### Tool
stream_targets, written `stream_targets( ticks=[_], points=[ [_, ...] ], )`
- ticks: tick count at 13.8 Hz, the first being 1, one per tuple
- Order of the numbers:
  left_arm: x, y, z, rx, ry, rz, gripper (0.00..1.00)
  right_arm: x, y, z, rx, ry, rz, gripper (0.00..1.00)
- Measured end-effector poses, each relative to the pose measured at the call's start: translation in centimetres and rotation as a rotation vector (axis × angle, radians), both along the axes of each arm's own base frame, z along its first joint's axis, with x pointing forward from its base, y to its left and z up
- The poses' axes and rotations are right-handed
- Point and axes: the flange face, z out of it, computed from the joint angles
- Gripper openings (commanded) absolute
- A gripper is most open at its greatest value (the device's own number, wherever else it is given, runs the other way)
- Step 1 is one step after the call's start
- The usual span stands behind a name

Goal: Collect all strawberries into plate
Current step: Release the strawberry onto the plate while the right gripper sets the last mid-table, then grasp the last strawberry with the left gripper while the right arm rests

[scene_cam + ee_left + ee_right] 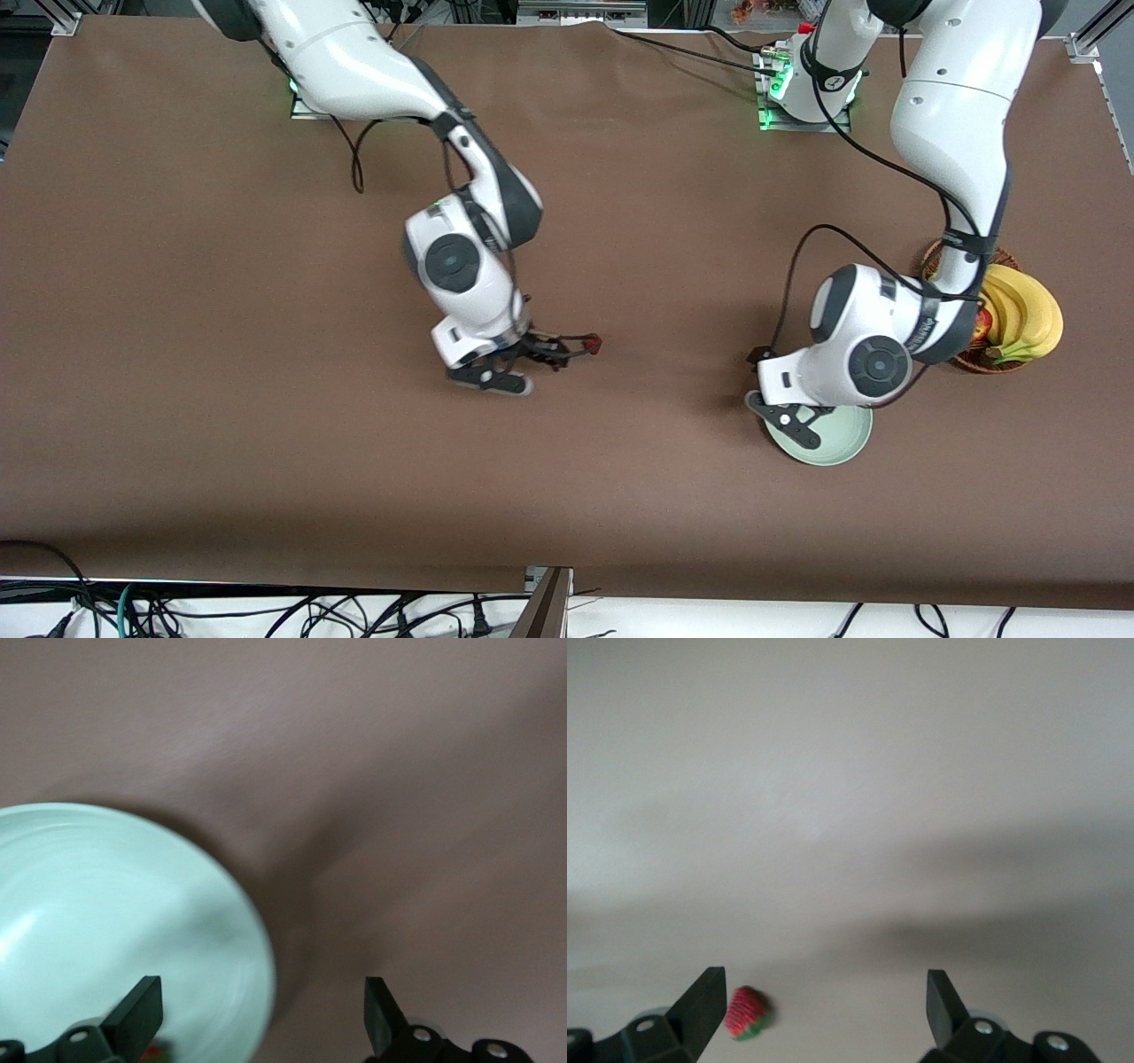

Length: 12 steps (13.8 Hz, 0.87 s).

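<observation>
Right hand (819, 1005) open over mid-bench, strawberry (744, 1013) lying just beside one fingertip (not gripped). Left hand (262, 1014) open, straddling rim of plate (106, 912); red speck inside plate beneath it.

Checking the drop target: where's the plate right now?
The plate sits on the table toward the left arm's end, partly under the open left gripper, nearer the front camera than the fruit basket.

Strawberry (745, 1013): tiny, red, green cap, lying on desk (266, 354) near its middle, roughly 9 o'clock of plate (842, 443), well apart. Plate: round, shallow, pale mint-green, flat on desk toward left arm's end; red speck inside it in left wrist view.
</observation>
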Motion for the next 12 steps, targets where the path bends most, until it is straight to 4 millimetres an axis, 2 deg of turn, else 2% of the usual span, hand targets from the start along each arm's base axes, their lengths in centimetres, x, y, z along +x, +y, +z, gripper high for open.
stream_targets(
  ticks=[2,4,6,9,12],
  points=[
    [-1.1,-4.4,0.6,0.014,-0.004,0.103,1.0,2.8,-5.6,4.2,-0.03,0.041,0.081,1.0],
    [-2.6,-9.1,1.2,0.037,-0.014,0.237,1.0,4.9,-11.5,6.7,-0.044,0.059,0.151,1.0],
    [-4.4,-14.5,2.1,0.05,-0.033,0.385,1.0,6.1,-18.4,8.6,-0.054,0.104,0.226,1.0],
    [-7.2,-21.7,2.3,0.02,-0.083,0.594,1.0,6.3,-27.6,11.6,-0.048,0.175,0.285,1.0],
    [-10.3,-27.4,-0.3,-0.018,-0.11,0.779,1.0,5.5,-35.5,15.5,-0.043,0.198,0.259,1.0]
  ],
)
